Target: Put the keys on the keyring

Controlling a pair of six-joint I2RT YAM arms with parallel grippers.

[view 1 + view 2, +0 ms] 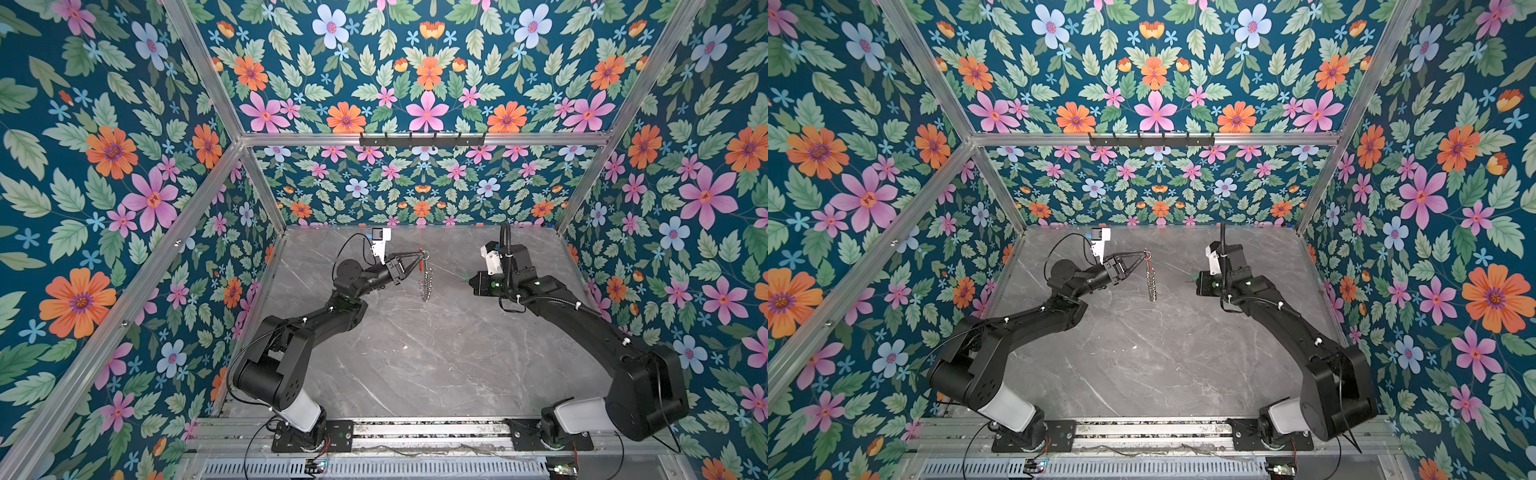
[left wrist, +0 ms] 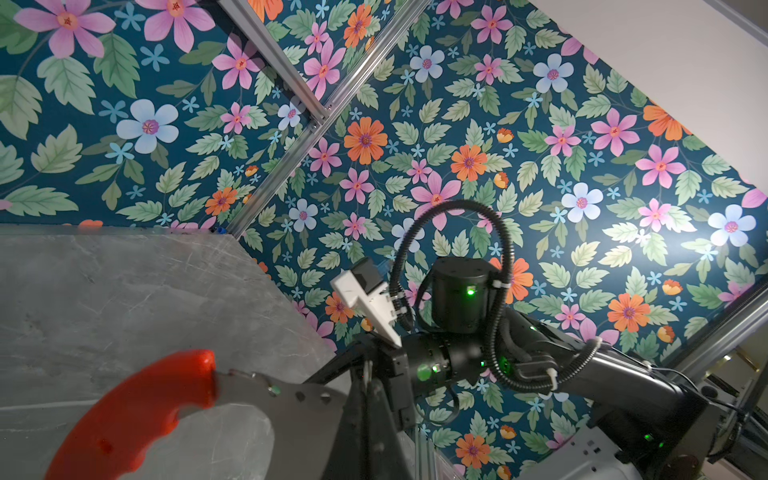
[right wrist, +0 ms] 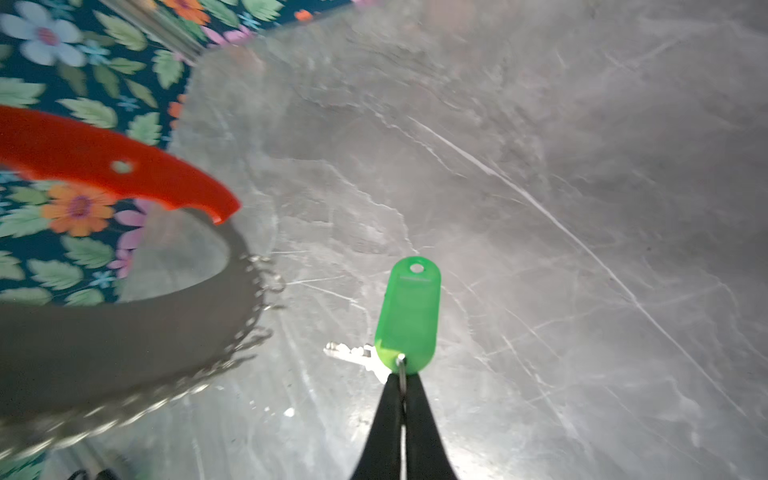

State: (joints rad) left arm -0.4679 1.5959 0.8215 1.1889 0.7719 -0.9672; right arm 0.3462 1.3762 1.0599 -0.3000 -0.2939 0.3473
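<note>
Pinches the green-tagged key in the right end effector, near the keyring, not touching. Beyond, clamps the hanging keyring's upper edge in the left end effector. Approach step, seemingly; next, to thread it onto a loop.

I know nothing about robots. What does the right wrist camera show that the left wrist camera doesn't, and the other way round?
Only the right wrist view: the key with its green tag, pinched by its little wire ring in the shut right gripper, and the silver loops fringing the keyring. I cannot make out the key in the left wrist view.
Only the left wrist view: the right arm itself, with its white camera.
Both: the keyring's red segment, the marble table and the flowered wall.
</note>
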